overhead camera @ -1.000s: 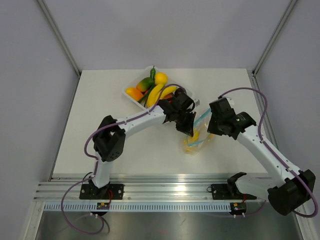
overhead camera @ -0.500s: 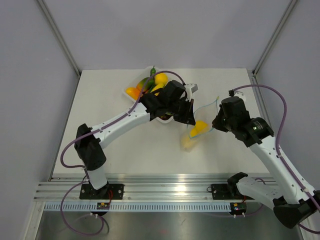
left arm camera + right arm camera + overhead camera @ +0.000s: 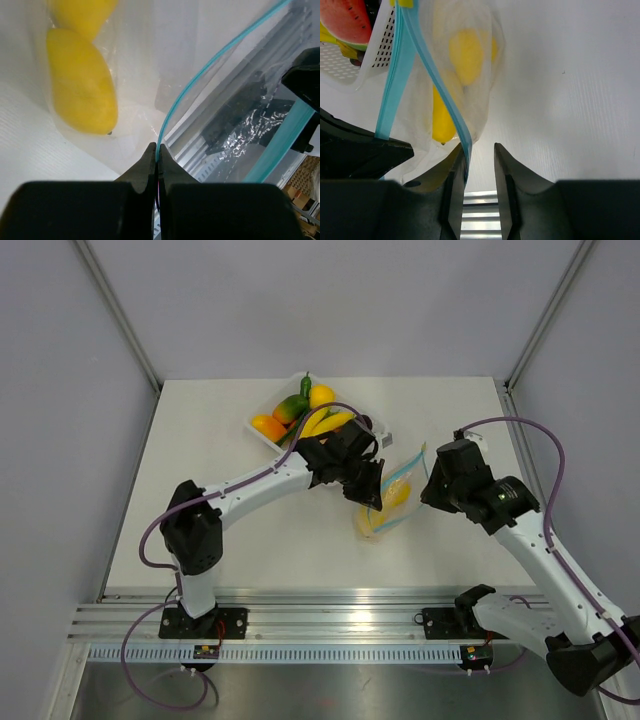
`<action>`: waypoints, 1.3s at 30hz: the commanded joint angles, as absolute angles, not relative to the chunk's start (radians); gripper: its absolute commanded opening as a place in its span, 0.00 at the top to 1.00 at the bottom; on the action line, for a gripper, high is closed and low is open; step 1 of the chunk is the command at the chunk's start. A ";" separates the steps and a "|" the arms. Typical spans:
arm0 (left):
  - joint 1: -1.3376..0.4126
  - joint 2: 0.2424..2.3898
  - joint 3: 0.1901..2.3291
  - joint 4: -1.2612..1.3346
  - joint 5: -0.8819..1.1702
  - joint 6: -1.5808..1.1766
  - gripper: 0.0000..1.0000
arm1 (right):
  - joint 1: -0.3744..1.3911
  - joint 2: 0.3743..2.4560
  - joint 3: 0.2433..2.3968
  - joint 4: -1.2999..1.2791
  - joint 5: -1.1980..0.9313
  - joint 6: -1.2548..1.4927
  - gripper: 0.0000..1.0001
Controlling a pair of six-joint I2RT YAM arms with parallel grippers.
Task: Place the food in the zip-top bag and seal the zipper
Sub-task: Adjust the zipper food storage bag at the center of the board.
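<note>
Clear zip-top bag (image 3: 392,496) sits between the two grippers, just nearer than the white tray (image 3: 258,432), with yellow toy fruit (image 3: 375,523) inside. The top view does not resolve the fingers. Left wrist view: left gripper (image 3: 156,150) fingers pressed together on one thin lip of the zipper (image 3: 200,75). Right wrist view: right gripper (image 3: 479,150) fingers spread — the other blue lip lies against one finger, unclamped. Only this view shows a watermelon slice (image 3: 342,15) in the tray.
</note>
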State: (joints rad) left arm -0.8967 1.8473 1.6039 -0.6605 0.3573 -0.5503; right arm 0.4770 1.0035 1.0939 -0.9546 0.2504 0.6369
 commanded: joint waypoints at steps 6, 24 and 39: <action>-0.893 1.779 1.698 -0.670 0.324 -0.543 1.00 | 0.480 0.957 1.157 -0.980 0.246 0.655 0.68; -0.887 1.779 1.773 -0.595 0.311 -0.630 1.00 | 0.480 1.002 1.121 -0.868 0.156 0.686 0.79; -0.850 1.798 1.721 -0.600 0.307 -0.606 1.00 | 0.480 1.074 1.373 -1.134 0.422 0.480 1.00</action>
State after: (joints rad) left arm -0.8490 1.8080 1.7313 -0.6250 0.3119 -0.6388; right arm 0.4770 1.0359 1.3430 -1.0668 0.3511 0.5552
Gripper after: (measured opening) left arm 0.005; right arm 0.011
